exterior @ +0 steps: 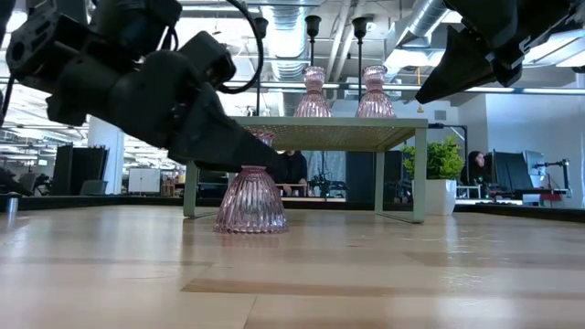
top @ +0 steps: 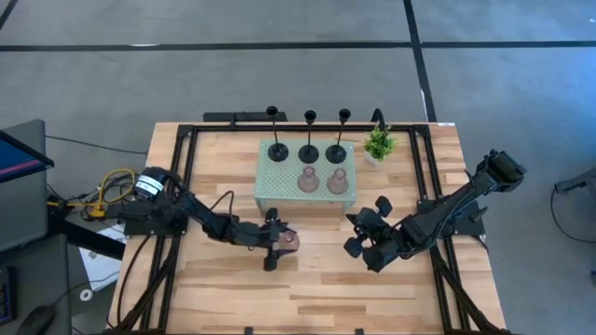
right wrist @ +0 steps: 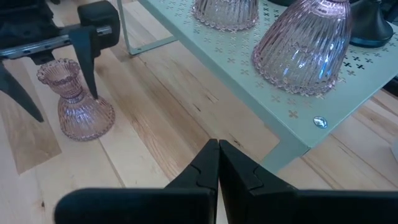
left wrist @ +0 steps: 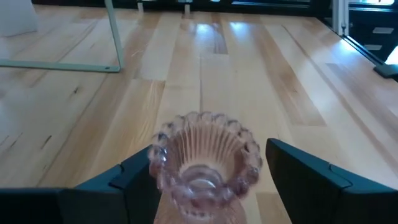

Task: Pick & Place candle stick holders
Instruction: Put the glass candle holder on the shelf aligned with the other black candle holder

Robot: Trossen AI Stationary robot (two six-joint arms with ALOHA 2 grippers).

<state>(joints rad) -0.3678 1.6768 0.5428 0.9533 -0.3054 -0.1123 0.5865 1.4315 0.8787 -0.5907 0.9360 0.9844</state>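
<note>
Standing on the tray: five holders; the last pink holder sits on the table between the left gripper's spread fingers, ungrasped; right gripper clenched empty

No legible txt anywhere.

The ribbed glass holder on the table is translucent pink with a scalloped rim, as are two more on the pale green tray, which is perforated with small crosses. Three stem holders are black, the potted plant green, and the tabletop pale striped wood.
</note>
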